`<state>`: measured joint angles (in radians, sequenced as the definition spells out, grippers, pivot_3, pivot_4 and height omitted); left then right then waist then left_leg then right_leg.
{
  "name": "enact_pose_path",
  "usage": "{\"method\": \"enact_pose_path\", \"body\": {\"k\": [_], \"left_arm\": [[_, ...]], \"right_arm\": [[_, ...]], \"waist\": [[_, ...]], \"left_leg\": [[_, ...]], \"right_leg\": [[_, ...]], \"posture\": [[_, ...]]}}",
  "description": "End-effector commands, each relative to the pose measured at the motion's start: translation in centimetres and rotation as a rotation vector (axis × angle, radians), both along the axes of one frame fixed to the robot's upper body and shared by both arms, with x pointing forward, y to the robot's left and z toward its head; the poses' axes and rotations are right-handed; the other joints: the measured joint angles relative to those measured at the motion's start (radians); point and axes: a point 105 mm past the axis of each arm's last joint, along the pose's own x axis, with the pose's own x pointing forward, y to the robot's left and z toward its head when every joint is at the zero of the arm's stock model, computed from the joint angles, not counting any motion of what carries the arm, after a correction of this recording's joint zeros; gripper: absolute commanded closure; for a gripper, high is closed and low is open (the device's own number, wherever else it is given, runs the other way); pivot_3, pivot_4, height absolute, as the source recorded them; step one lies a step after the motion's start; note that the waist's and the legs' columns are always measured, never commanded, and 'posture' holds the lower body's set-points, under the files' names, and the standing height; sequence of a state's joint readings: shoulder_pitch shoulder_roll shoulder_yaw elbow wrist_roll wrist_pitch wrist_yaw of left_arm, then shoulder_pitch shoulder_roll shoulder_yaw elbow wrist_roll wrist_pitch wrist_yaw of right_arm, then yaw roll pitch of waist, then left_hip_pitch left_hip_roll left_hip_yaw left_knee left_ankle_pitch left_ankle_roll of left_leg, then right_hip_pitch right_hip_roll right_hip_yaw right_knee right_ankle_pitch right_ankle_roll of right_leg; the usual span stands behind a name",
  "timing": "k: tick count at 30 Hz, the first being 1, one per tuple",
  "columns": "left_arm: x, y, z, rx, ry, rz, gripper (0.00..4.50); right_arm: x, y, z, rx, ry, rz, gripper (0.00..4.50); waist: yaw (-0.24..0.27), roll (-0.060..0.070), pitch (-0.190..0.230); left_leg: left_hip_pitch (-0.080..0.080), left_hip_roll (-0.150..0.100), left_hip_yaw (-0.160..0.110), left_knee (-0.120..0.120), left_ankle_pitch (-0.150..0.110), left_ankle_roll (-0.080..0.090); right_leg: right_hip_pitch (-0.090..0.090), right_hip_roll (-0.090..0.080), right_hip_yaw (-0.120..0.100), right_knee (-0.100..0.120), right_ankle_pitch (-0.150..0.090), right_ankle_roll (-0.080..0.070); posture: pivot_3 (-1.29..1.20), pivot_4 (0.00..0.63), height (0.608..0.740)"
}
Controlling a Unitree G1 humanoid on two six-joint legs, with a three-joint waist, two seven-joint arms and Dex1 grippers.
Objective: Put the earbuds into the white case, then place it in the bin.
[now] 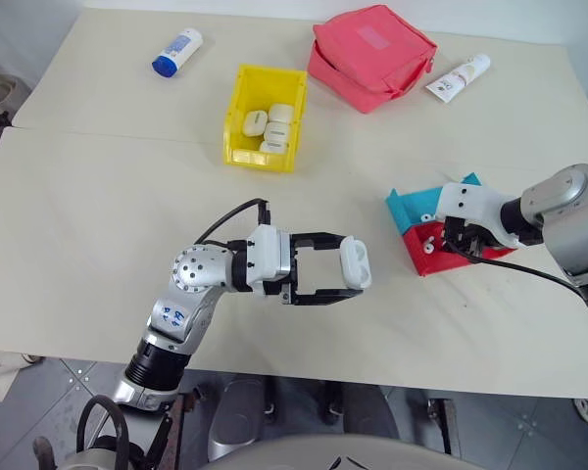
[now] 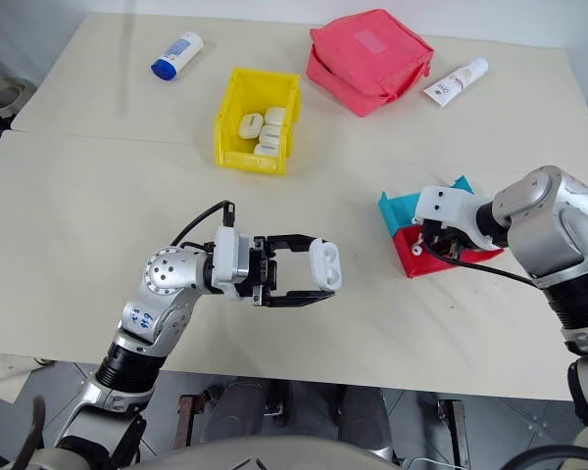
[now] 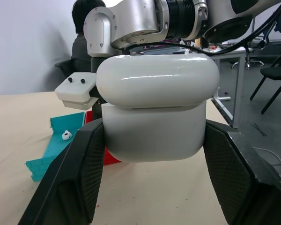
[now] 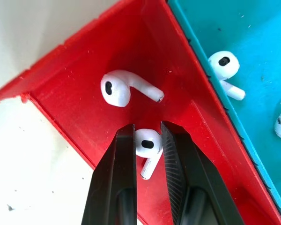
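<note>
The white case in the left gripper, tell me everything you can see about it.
The white case is a small, glossy, hard-looking rounded box. A seam divides its lid from its body, and the lid is open. It sits clamped between the black jaws of the left gripper, which press on its two sides, held above the beige table and touching nothing else. It is in front of the yellow bin, well apart from it.

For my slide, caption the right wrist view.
Right pincer closing on a tiny glossy white earbud in the shallow red plastic tray.
</note>
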<state>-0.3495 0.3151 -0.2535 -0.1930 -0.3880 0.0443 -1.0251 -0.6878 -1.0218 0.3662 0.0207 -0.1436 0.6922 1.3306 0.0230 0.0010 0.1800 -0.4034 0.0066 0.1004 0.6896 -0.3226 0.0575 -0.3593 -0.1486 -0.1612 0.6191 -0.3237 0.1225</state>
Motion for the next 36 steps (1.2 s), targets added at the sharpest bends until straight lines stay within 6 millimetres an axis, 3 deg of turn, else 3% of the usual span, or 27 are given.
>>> {"method": "enact_pose_path", "body": {"k": [1, 9, 23, 36], "left_arm": [[-0.5, -0.1, 1.3, -0.026, -0.041, -0.041, 1.73], [0.0, 0.3, 1.9, -0.017, -0.04, -0.069, 1.73], [0.3, 0.5, 2.3, -0.022, -0.005, -0.111, 1.73], [0.7, 0.6, 2.2, -0.029, 0.022, -0.134, 1.73]], "right_arm": [[0.1, 0.1, 2.7, 0.062, -0.084, -0.015, 4.09], [-1.3, 2.7, 6.9, 0.34, -0.194, 0.045, 4.09], [-5.6, 6.8, 11.0, 0.785, -0.365, 0.264, 4.09], [-9.4, 11.9, 11.7, 1.082, -0.353, 0.392, 4.09]], "waist": [[0.0, 0.001, 0.001], [0.001, 0.002, 0.001], [0.003, 0.002, 0.001], [0.002, 0.002, 0.001]], "left_leg": [[0.0, 0.0, 0.0, 0.0, 0.0, 0.0], [0.0, 0.0, 0.0, 0.0, 0.0, 0.0], [-0.001, -0.001, -0.002, 0.0, 0.0, 0.0], [-0.001, -0.002, -0.003, 0.0, 0.0, 0.0]], "right_leg": [[0.0, 0.0, 0.0, 0.0, 0.0, 0.0], [0.0, 0.0, 0.0, 0.0, 0.0, 0.0], [0.0, 0.0, 0.0, 0.0, 0.0, 0.0], [0.0, 0.0, 0.0, 0.001, 0.0, 0.0]], "posture": [[0.0, 0.15, 0.74], [0.0, 0.15, 0.74], [0.0, 0.15, 0.74], [0.0, 0.15, 0.74]]}}
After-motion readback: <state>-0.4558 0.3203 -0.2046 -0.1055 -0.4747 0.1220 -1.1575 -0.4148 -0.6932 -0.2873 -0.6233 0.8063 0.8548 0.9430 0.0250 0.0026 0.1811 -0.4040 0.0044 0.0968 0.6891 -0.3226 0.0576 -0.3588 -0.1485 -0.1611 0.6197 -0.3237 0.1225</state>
